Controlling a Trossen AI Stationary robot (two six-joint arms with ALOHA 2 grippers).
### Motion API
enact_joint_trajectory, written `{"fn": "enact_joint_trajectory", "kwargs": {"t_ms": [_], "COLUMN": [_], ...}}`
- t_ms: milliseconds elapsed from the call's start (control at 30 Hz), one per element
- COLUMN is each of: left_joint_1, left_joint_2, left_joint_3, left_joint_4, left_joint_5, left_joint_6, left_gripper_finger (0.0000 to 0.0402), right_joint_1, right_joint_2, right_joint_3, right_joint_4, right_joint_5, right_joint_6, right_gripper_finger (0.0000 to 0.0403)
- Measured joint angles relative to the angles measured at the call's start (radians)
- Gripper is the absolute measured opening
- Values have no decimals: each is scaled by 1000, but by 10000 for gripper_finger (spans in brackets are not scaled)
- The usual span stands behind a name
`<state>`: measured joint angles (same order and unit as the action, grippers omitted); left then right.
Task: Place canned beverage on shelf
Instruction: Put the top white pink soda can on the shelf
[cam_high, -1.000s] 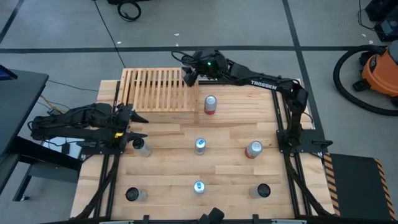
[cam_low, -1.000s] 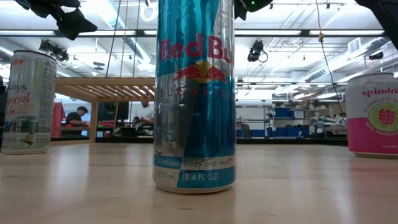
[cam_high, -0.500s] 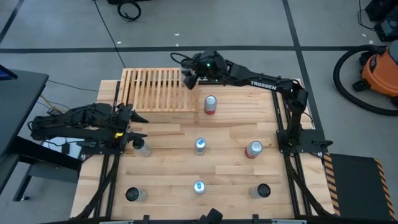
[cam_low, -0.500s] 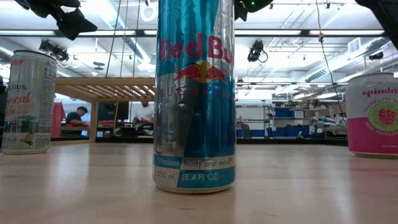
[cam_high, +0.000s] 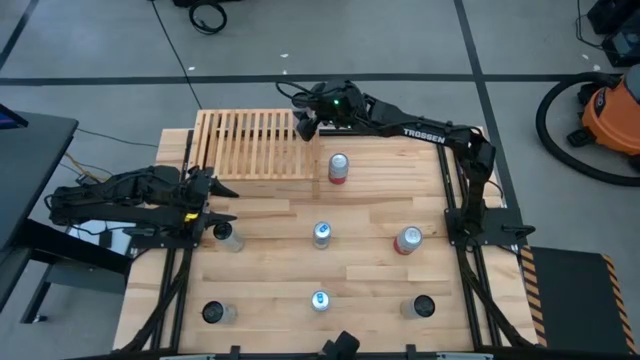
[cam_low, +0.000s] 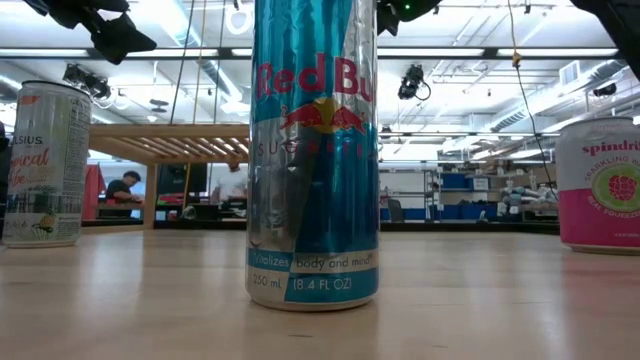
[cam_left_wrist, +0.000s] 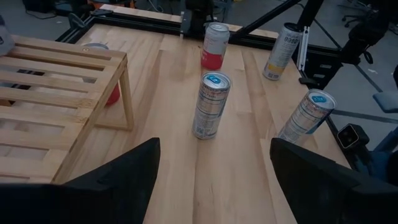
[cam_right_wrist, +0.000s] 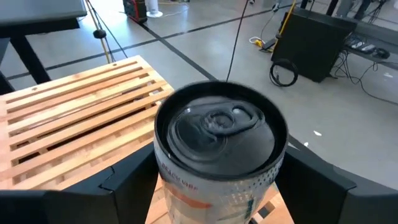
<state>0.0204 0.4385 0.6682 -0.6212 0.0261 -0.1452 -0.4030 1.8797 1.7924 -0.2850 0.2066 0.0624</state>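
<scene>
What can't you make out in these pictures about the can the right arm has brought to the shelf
- Can base, right wrist view: cut off by the bottom edge, so whether it rests on the shelf is unclear.
- Same can, high view: hidden under the right gripper.
- Whether the fingers touch its sides: unclear.
- Its label: too little shows to read.

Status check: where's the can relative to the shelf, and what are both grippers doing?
Right gripper at shelf's right end, fingers either side of can, can upright on the slats. Left gripper open, waiting at table's left edge. Nothing in the way.
</scene>
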Motion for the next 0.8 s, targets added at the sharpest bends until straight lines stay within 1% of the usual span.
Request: {"fn": "enact_joint_trajectory", "kwargs": {"t_ms": [467,800], "left_joint_1": [0,0], "left_joint_2": [0,0], "left_joint_3": [0,0], "left_joint_4": [0,0], "left_joint_5": [0,0], "left_joint_6": [0,-1], "left_gripper_finger": [314,314], "right_joint_1": [2,-3], "right_joint_2": [0,-23], "right_joint_3": [0,3], "right_joint_4": [14,10], "right_joint_5": [-26,-17], "right_joint_6": [-29,-57], "right_gripper_finger": [349,360]}}
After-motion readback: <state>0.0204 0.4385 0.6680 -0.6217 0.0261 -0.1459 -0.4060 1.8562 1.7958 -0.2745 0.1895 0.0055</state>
